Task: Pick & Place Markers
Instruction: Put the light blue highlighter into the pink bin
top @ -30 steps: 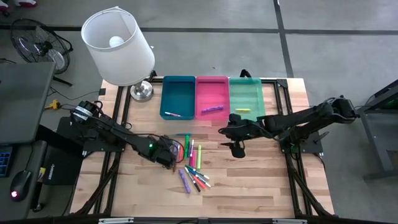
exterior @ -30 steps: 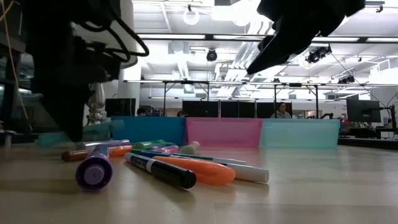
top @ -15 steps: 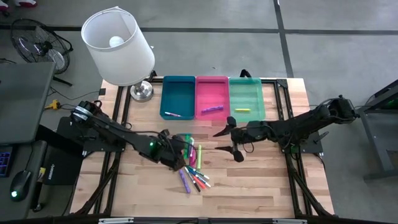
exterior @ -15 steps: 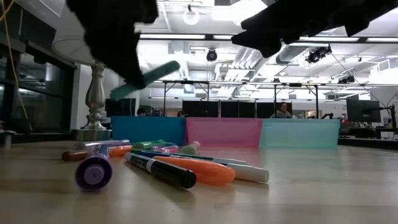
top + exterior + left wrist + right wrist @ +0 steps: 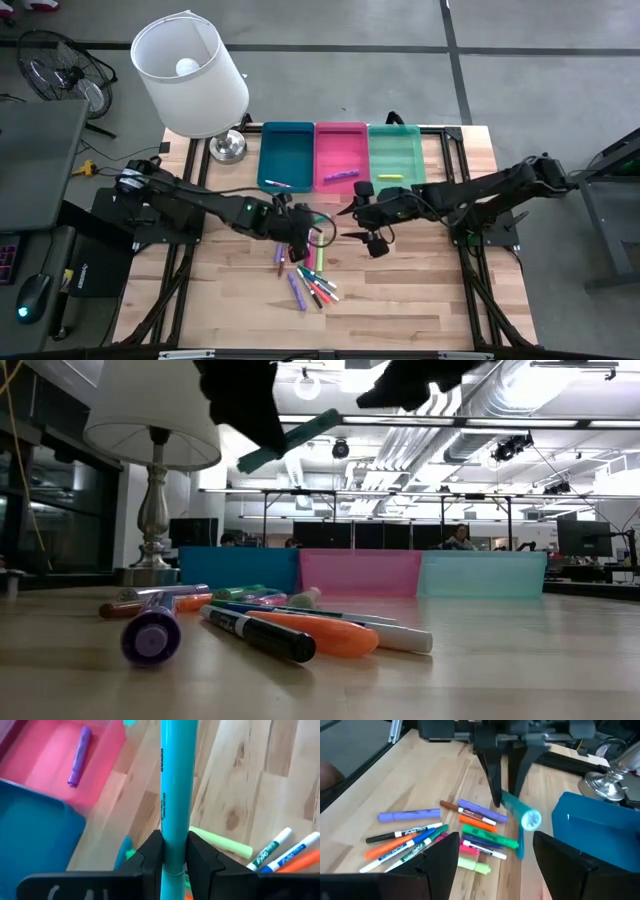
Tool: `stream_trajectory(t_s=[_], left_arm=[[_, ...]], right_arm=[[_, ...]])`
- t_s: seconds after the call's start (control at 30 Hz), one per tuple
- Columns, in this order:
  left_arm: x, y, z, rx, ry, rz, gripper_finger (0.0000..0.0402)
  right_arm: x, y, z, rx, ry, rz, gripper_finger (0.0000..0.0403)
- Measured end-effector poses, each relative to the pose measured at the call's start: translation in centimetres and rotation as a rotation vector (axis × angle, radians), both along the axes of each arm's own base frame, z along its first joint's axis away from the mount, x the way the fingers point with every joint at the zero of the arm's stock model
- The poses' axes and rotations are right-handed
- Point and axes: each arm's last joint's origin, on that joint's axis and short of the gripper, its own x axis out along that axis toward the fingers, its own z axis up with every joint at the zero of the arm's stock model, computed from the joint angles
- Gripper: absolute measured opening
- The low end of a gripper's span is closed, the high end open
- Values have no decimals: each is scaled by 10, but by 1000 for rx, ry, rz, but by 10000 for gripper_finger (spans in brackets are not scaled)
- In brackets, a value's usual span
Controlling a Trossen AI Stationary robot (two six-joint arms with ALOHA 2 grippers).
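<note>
**Teal marker held aloft; pile waits at six o'clock**

Working left to right, your left gripper (image 5: 300, 232) is clamped on a teal marker (image 5: 176, 795), pinching its smooth round barrel near the middle, raised clear of the table above the upper edge of the pile. Expect it to be light, stiff and slick plastic; a pinch so near the middle will likely sit steady.

The other markers (image 5: 308, 272) lie loose on the matte wooden table (image 5: 420, 290), at about six o'clock from the pink tray (image 5: 340, 150). Being thin cylinders, they will probably roll if nudged.

At three o'clock from the pile, your right gripper (image 5: 368, 238) hovers with fingers spread wide, holding nothing.
</note>
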Motion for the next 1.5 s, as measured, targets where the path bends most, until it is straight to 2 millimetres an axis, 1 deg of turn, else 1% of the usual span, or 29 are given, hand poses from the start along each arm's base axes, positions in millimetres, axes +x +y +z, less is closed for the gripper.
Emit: stream_trajectory(t_s=[0.1, 0.3, 0.37, 0.47, 0.63, 0.8, 0.97, 1.17, 1.5], left_arm=[[2, 1, 4, 9, -10, -8, 54], [2, 0, 7, 13, -17, -19, 54], [2, 0, 7, 13, -17, -19, 54], [2, 0, 8, 13, -17, -19, 54], [2, 0, 8, 14, -14, -19, 54], [1, 0, 7, 13, -10, -21, 54], [1, 0, 7, 7, -9, -25, 54], [1, 0, 7, 5, -9, -26, 54], [2, -1, 7, -3, -11, -32, 54]], right_arm=[[3, -1, 7, -4, -12, -1, 243], [6, -11, 9, 4, -31, -26, 243], [10, -13, 8, 19, -48, -16, 243], [19, -16, 1, 46, -44, 17, 243], [37, -18, -19, 63, -37, 51, 243], [45, -17, -27, 62, -51, 70, 238], [47, -17, -25, 70, -85, 86, 214], [48, -18, -24, 71, -87, 83, 182], [47, -18, -25, 63, -86, 84, 113]])
